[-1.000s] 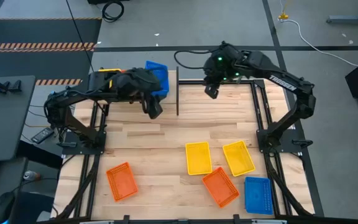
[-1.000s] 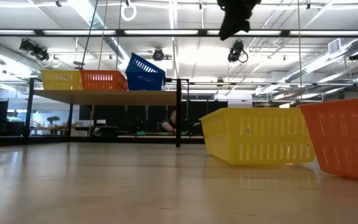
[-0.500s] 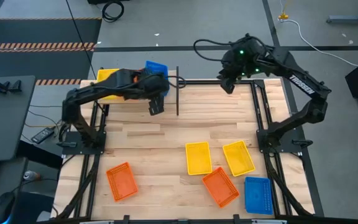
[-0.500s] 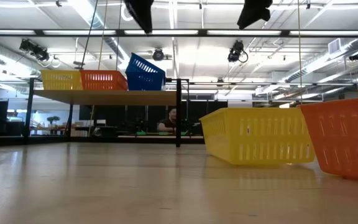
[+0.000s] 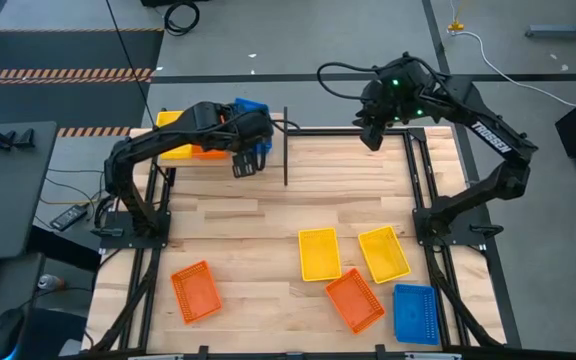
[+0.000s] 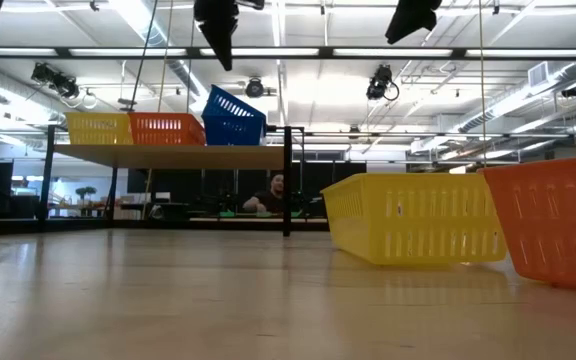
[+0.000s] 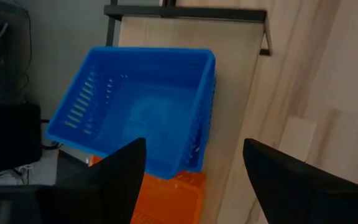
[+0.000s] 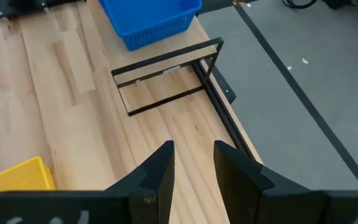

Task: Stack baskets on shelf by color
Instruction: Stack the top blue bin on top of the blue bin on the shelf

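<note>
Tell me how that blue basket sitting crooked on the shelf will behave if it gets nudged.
The blue basket sits tilted, one edge propped on the orange basket, so a nudge would probably rock or slide it. Its thin perforated plastic walls suggest it is light and shifts easily. It stands near the shelf end, so it might drop off.

Shelf (image 6: 168, 156): yellow basket (image 6: 98, 128), orange basket (image 6: 166, 129) seated flat; blue basket (image 6: 233, 117) tilted, propped partly on orange one. On bench: two yellow baskets (image 5: 319, 254), two orange baskets (image 5: 196, 292), one blue basket (image 5: 415, 312), all scattered.
</note>
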Motion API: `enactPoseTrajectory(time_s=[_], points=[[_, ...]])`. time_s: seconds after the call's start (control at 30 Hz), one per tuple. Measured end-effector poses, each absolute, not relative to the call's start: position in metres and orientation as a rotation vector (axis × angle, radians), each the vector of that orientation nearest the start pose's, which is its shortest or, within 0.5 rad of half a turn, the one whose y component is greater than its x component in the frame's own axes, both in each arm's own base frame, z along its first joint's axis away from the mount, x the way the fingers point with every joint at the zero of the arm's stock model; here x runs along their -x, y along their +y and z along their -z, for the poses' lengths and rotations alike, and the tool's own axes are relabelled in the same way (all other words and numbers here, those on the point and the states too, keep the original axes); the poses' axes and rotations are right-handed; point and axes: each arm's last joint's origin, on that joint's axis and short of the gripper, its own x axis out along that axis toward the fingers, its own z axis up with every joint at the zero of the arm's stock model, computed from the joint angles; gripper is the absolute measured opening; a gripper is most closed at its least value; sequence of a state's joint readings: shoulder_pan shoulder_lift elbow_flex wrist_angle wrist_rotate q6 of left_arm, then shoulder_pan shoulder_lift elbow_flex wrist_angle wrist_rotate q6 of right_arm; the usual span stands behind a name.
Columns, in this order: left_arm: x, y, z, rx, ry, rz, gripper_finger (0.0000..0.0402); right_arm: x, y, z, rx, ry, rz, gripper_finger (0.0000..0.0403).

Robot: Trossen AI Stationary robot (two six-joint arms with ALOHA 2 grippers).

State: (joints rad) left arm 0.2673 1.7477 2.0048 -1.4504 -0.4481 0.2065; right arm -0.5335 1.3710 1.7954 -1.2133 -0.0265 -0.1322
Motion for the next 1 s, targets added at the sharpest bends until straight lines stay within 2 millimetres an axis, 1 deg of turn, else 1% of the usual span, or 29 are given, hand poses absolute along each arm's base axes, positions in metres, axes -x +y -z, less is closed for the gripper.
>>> enactPoseTrajectory(time_s=[0.17, 0.37, 0.5, 0.63, 0.73, 1.0], points=[[-0.305, 0.105, -0.396, -0.335, 1.304, -0.47, 0.026, -0.205, -0.12, -0.447, -0.097, 0.803, 0.425, 0.0119], [-0.305, 0.107, -0.396, -0.424, 1.335, -0.403, 0.0252, -0.205, -0.12, -0.447, -0.077, 0.807, 0.416, 0.0119], [-0.304, 0.108, -0.396, -0.428, 1.336, -0.4, 0.0253, -0.205, -0.12, -0.447, -0.077, 0.807, 0.416, 0.0119], [-0.305, 0.106, -0.396, -0.398, 1.326, -0.336, 0.0252, -0.206, -0.121, -0.448, -0.075, 0.802, 0.417, 0.0119], [-0.308, 0.107, -0.391, -0.405, 1.351, -0.304, 0.0249, -0.206, -0.121, -0.448, -0.071, 0.802, 0.415, 0.0119], [-0.322, 0.117, -0.365, -0.396, 1.483, -0.244, 0.0247, -0.206, -0.12, -0.447, -0.08, 0.802, 0.415, 0.0119]])
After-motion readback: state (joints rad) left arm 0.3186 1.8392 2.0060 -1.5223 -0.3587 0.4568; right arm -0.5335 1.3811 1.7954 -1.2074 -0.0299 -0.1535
